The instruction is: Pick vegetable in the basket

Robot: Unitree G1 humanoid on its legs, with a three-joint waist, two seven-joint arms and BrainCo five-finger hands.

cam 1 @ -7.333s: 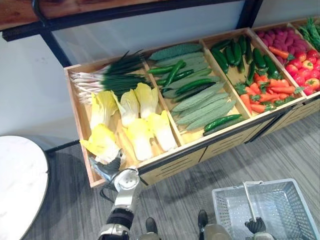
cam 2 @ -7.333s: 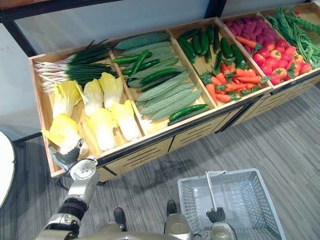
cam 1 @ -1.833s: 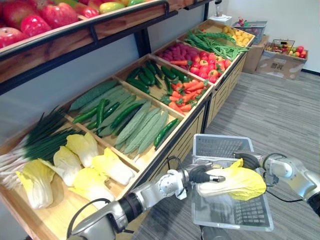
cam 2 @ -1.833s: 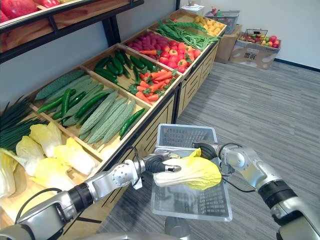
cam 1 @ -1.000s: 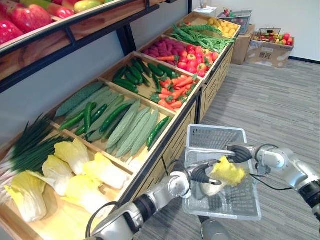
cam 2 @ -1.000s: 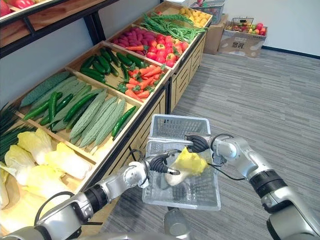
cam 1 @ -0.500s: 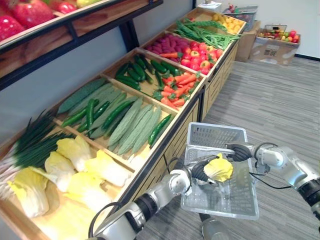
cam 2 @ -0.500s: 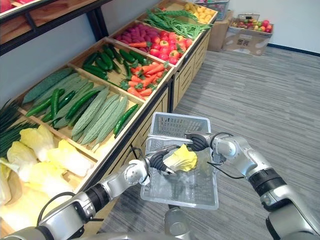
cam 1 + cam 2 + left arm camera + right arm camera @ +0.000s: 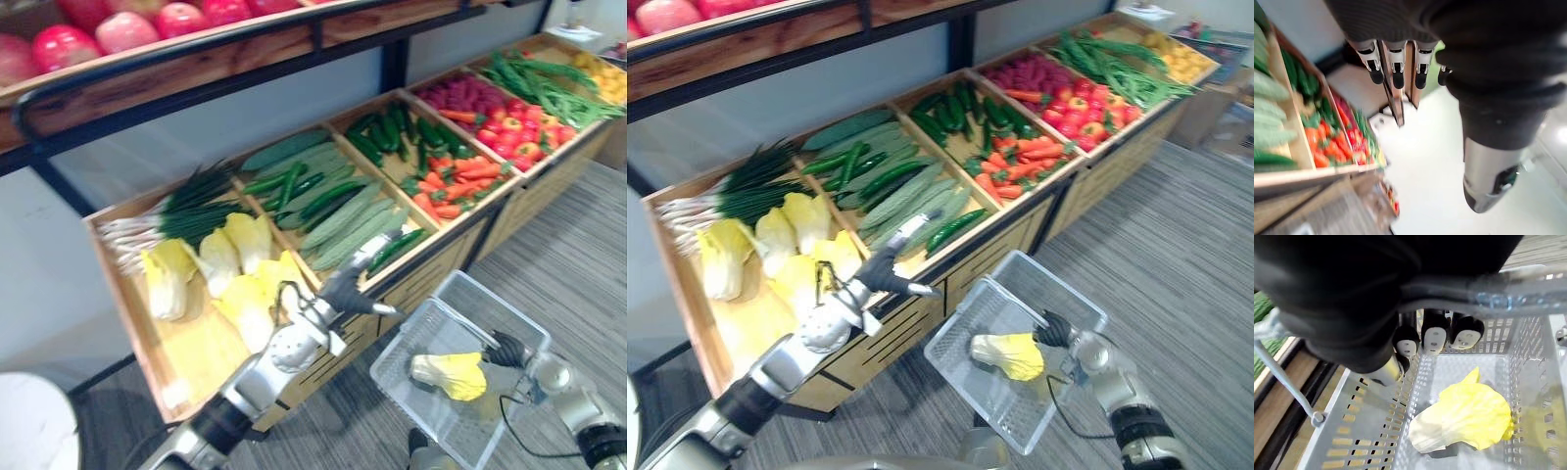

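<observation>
Left eye view: pale yellow cabbage (image 9: 449, 374) lies on the floor of the grey mesh basket (image 9: 431, 328), which sits low in front of the wooden stand (image 9: 436, 266). The right hand (image 9: 505, 350) is at the basket's top, just beside the cabbage but not on it. The left hand (image 9: 351, 284) is up over the stand's front edge by the cucumber bin, well apart from the basket, fingers stretched out flat with nothing in them. Right eye view: same layout; the stand's bins hold spring onions (image 9: 735, 196), other cabbages (image 9: 774, 245), cucumbers (image 9: 892, 186) and carrots (image 9: 1019, 157). Apples (image 9: 656, 12) sit on the shelf above. Left wrist view: left fingers (image 9: 1396, 73) straight in a row, thumb apart, hand empty, with bins of green and red vegetables past them. Right wrist view: right fingers (image 9: 1435, 338) curled round the basket's handle (image 9: 1385, 373), gripping it; the cabbage lies below them inside the basket, touching its floor near one side wall.
</observation>
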